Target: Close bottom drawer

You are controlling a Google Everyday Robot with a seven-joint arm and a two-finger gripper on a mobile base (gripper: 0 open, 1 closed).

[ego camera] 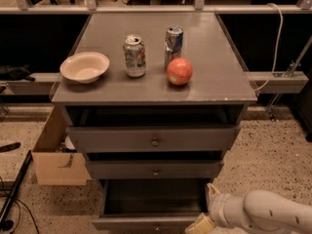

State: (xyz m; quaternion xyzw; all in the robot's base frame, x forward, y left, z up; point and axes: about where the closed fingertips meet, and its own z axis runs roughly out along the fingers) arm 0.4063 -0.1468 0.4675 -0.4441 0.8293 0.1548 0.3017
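Note:
The bottom drawer (146,223) of the grey cabinet (156,94) is pulled far out at the bottom of the camera view, its dark inside (155,196) showing. Its grey front lies along the lower edge of the view. My gripper (207,213) is at the drawer's right front corner, with one pale finger (213,193) pointing up and another (200,225) low beside the drawer front. The white arm (263,213) comes in from the lower right. The top drawer (154,139) and middle drawer (156,170) stand slightly out.
On the cabinet top are a cream bowl (85,66), a silver can (134,56), a blue-and-silver can (173,45) and a red apple (179,71). A cardboard box (54,155) sits on the floor left of the cabinet. A white cable (278,38) hangs at right.

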